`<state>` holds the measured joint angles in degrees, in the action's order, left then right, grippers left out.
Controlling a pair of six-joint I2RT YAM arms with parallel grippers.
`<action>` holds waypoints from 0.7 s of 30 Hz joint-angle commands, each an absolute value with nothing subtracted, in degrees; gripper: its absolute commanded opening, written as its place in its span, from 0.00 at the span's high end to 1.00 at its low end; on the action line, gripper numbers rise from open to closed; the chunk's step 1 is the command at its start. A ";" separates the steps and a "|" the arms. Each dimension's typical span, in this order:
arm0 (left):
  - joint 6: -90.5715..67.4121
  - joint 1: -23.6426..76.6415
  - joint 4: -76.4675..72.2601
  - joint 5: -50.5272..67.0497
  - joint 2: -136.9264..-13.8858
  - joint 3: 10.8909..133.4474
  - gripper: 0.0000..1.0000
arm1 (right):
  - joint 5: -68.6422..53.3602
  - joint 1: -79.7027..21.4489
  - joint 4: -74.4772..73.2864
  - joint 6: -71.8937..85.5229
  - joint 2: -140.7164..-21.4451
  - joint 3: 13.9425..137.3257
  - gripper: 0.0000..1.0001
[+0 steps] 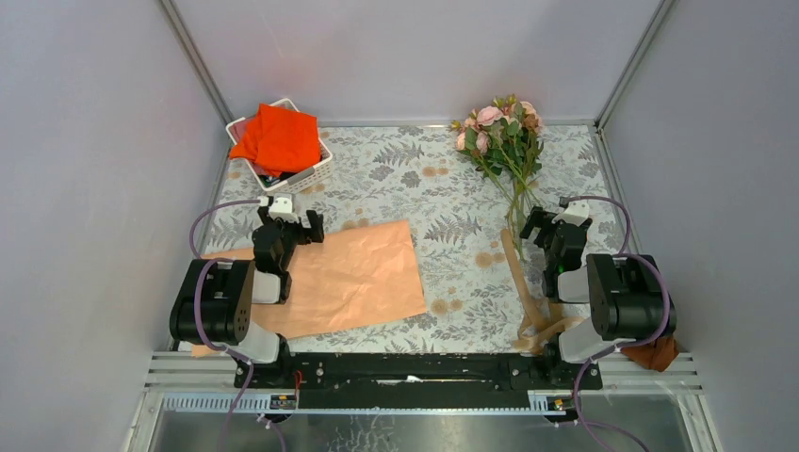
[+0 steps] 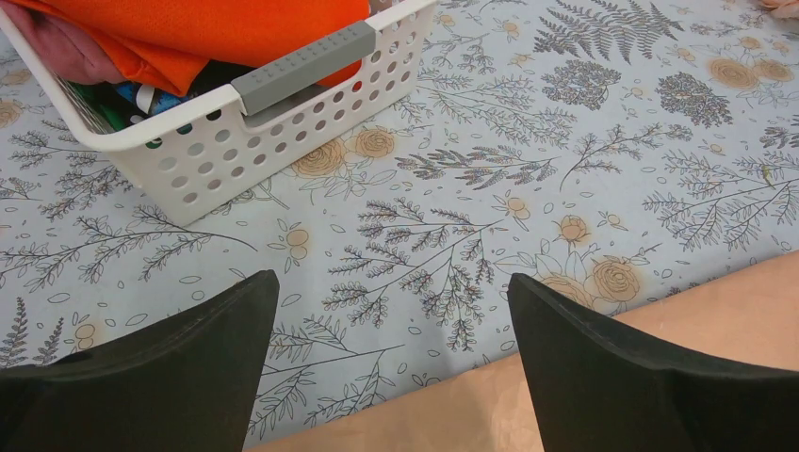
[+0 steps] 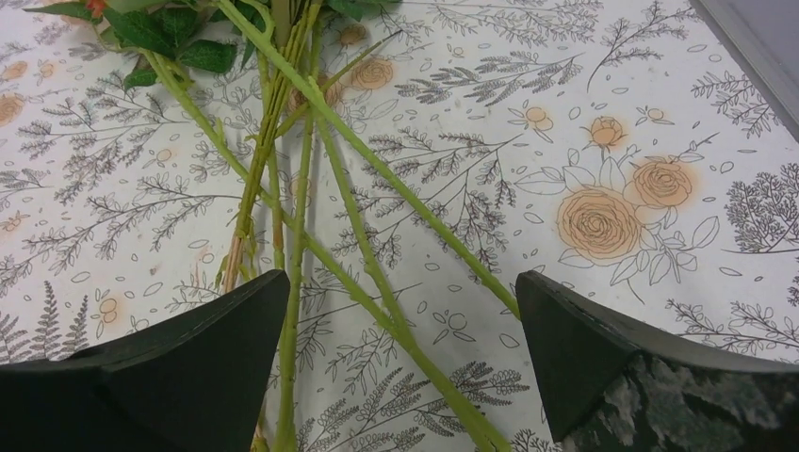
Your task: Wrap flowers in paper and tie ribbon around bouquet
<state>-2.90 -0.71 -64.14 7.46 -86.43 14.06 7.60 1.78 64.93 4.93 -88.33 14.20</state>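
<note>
The left gripper (image 2: 391, 279) hangs wide open and empty at the far edge of the paper (image 1: 358, 273); the right gripper (image 3: 402, 277), equally spread, hovers over the flowers' (image 1: 499, 132) stems; the ribbon (image 1: 520, 273) lies just beside it.

The table (image 1: 415, 179) is pale grey-blue, printed with dark fern and leaf line drawings and tan-orange roses. The paper (image 1: 358, 273) is plain peach-orange. The flowers (image 1: 499, 132) have pink blooms, green leaves and light green stems. The ribbon (image 1: 521, 282) is tan-beige. Beyond the paper, the basket (image 1: 303, 177) is white and perforated with a grey handle. The cloth (image 1: 278, 139) in it is bright orange-red.
</note>
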 commanded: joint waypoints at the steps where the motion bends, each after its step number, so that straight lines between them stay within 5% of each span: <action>1: -2.90 -0.35 -65.83 6.08 -86.59 14.94 0.01 | 8.93 1.85 59.01 5.08 -82.91 17.00 0.00; 5: -2.90 -0.35 -65.79 6.12 -86.57 14.96 0.01 | 7.45 1.87 41.42 10.03 -72.15 23.80 0.00; 8: -2.59 -0.80 -64.20 8.23 -85.10 16.09 0.01 | -9.43 1.85 27.53 14.67 -68.50 32.35 0.06; 11: -1.16 -2.78 -38.60 11.69 -76.09 27.93 0.01 | -22.87 0.53 18.69 18.37 -69.35 39.38 0.17; 17: 30.13 -3.30 24.59 30.54 -65.22 52.51 0.01 | -17.85 -21.30 -1.36 14.96 -74.14 47.94 0.22; 21: 42.38 -2.67 49.27 35.42 -60.45 55.87 0.01 | -20.61 -28.10 -5.86 18.05 -82.54 49.54 0.24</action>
